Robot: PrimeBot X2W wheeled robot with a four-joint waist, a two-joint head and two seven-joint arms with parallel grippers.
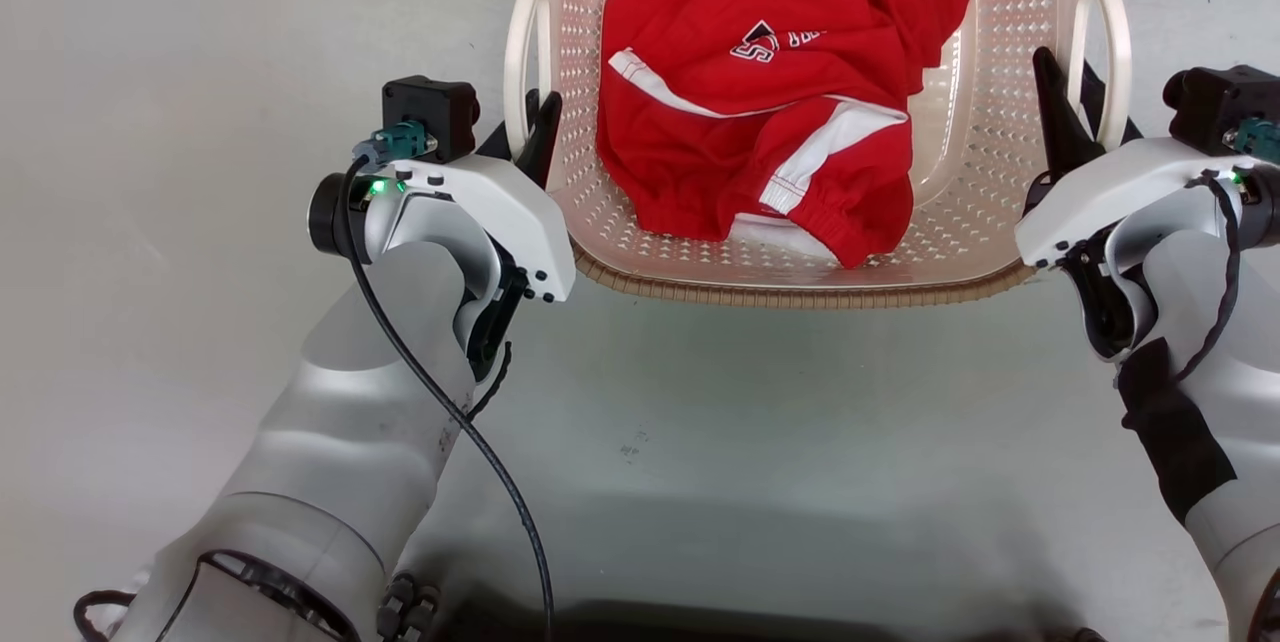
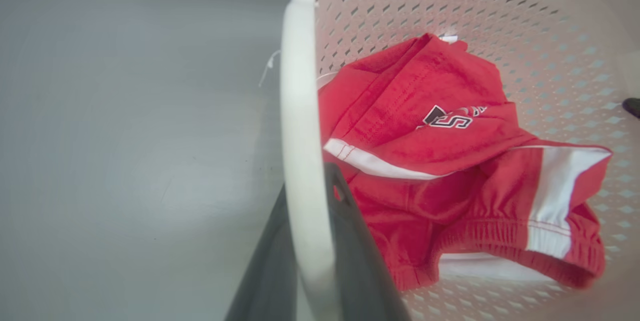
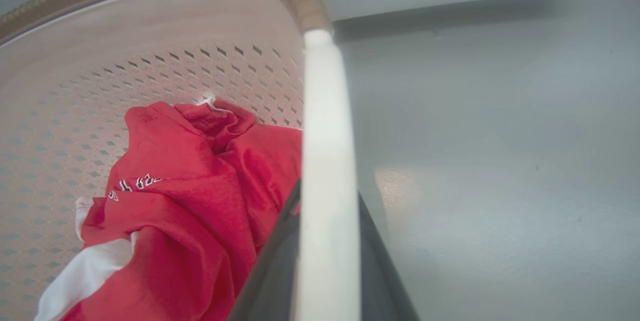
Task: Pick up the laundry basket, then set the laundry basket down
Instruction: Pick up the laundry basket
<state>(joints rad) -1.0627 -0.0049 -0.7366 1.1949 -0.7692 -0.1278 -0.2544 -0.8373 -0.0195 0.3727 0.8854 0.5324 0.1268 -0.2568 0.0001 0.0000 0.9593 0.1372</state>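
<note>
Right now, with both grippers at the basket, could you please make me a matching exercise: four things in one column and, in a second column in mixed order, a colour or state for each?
Things
1 left gripper
2 garment
3 rim
4 floor

Colours or states
a brown, woven look
b grey
c shut on the white handle of the basket
d red and white, lying in the basket

Pairs: 1-c; 2-d; 3-a; 4-b

Black-and-white letter S on red garment (image 1: 770,92), following letters unreadable
</note>
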